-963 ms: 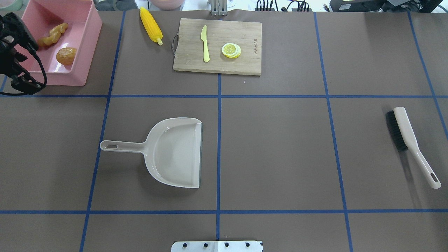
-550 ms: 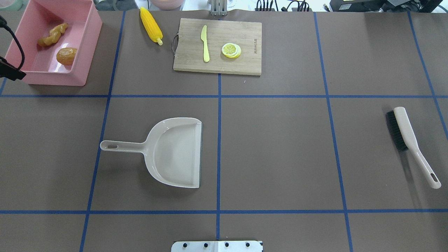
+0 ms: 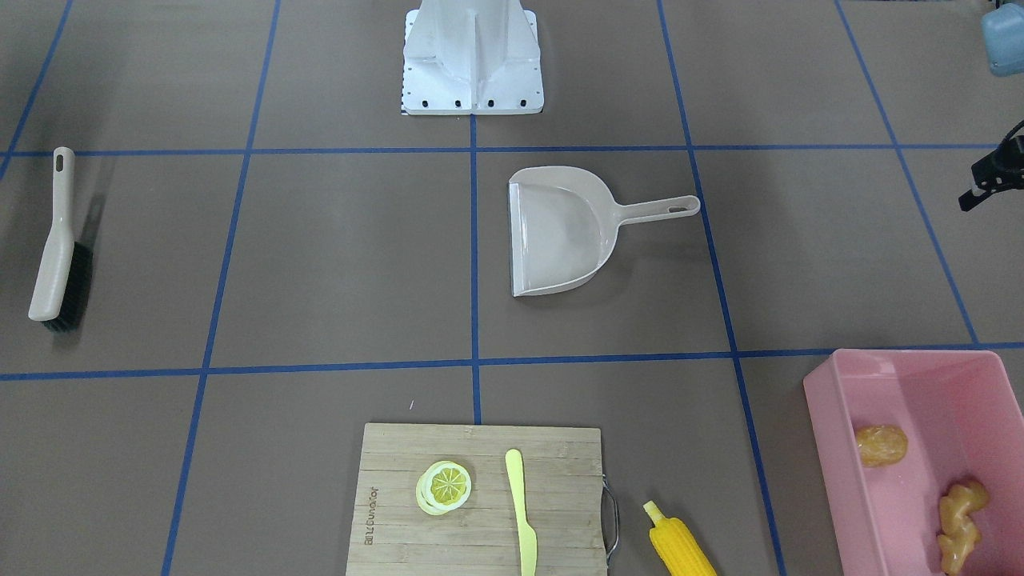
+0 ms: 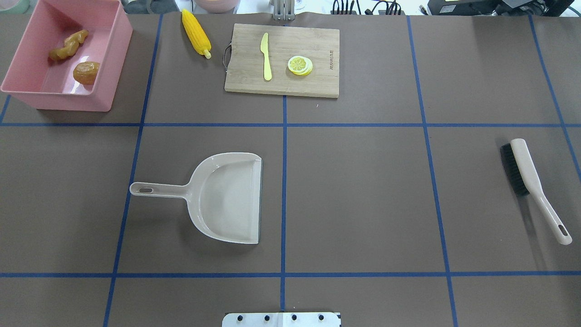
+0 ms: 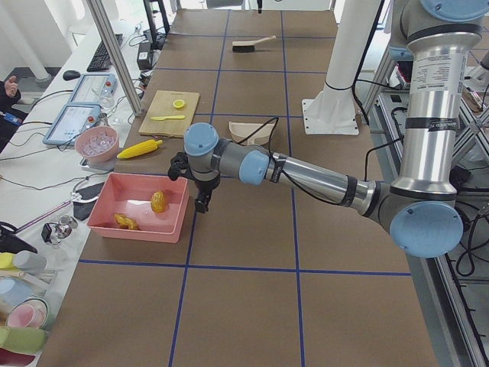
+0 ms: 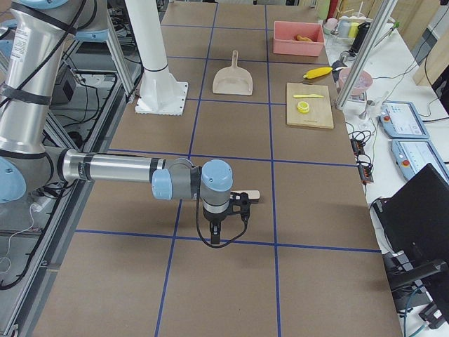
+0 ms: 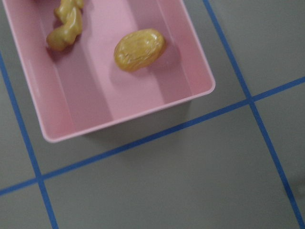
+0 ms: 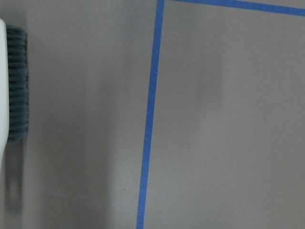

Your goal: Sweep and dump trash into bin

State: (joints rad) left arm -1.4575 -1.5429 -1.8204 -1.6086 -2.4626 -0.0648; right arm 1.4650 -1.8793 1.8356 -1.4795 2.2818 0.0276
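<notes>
Withdrawn past overhead's left edge, my left gripper (image 5: 200, 200), grip I cannot tell, is nearer the upper-left corn cob (image 4: 195, 32), lying near-vertical in frame.

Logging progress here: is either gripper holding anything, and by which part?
Nothing is held. The brush, dustpan and corn lie free on the table, with nothing in the left gripper or right gripper.
</notes>
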